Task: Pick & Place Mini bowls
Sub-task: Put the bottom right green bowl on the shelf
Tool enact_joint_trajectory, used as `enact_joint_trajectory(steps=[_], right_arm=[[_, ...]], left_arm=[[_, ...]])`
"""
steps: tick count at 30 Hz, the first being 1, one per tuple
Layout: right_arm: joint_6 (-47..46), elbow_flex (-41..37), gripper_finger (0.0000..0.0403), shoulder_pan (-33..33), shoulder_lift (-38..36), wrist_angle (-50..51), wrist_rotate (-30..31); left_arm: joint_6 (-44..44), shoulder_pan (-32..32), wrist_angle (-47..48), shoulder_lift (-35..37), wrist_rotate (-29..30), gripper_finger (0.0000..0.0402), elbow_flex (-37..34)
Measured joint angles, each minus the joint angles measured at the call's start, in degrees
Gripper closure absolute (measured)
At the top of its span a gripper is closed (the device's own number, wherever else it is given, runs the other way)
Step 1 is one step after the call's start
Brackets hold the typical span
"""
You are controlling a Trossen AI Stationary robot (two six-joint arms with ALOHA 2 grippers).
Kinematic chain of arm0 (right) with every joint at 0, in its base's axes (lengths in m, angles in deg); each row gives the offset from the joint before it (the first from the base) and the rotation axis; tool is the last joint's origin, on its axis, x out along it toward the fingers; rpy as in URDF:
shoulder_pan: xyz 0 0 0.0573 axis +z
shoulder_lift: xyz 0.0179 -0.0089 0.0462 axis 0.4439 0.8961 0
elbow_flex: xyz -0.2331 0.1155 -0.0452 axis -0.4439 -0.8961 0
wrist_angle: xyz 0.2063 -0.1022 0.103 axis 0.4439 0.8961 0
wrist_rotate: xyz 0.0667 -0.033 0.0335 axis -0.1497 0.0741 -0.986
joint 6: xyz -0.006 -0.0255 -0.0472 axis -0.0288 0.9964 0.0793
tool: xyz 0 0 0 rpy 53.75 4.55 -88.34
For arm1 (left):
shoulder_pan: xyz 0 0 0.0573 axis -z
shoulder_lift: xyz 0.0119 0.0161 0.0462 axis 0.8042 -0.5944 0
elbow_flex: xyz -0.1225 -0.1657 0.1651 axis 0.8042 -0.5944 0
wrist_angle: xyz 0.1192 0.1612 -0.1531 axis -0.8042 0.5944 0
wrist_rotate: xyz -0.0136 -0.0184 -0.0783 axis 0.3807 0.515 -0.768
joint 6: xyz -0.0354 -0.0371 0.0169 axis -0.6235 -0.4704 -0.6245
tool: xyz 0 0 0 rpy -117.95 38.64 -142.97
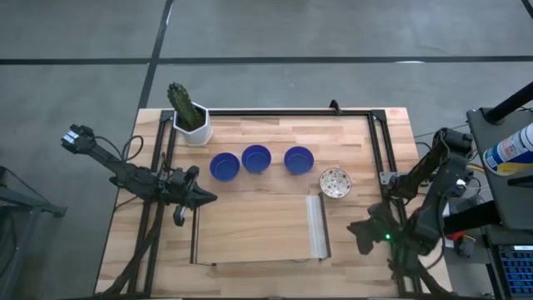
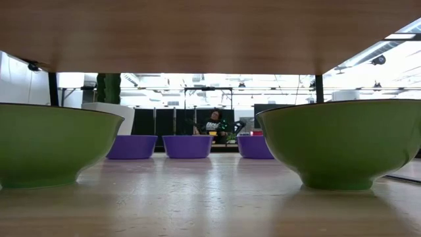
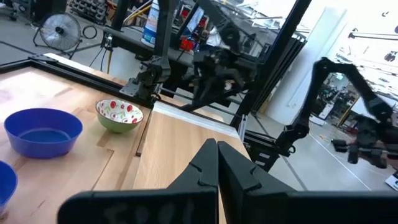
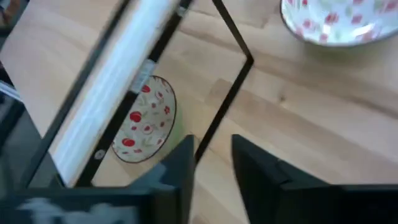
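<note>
Right gripper (image 4: 214,171) part open, holding nothing, at the table's right edge. Floral mini bowl (image 1: 335,182) sits just right of the blue mini bowls (image 1: 256,157). I'd drop one finger inside its rim and close gently. Left gripper (image 3: 217,165) shut and empty, waiting at left.

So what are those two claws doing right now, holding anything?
Left gripper: shut, holding nothing.
Right gripper: open, holding nothing.

Grey concrete floor (image 1: 75,33) around wooden table (image 1: 266,225), dark seam lines crossing upper frame. Low view centre: seated person (image 2: 212,123), black panels, bright ceiling lights. Standing fan (image 3: 57,30) upper left, possibly workshop clutter behind.
</note>
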Motion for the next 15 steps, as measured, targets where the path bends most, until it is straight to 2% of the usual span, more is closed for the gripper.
enact_joint_trajectory(steps=[3, 6, 11, 15], right_arm=[[-0.31, -5.76, 0.0235, -1.67, -2.61, -8.97, -0.41], [1.84, -9.88, 0.0207, -2.95, -4.36, -15.12, -0.52], [0.59, -14.40, 0.0198, -4.32, -5.08, -19.09, -0.64], [3.37, -17.49, 0.0200, -5.41, -4.82, -28.41, -0.74]], left_arm=[[0.00, 0.00, 0.00, 0.00, -0.67, 0.0402, 0.00], [-0.02, 0.00, -0.02, 0.00, -1.33, 0.0402, 0.00], [-0.07, 0.00, 0.00, 0.00, -1.73, 0.0402, 0.00], [-0.07, 0.00, 0.04, 0.00, -1.75, 0.0402, 0.00]])
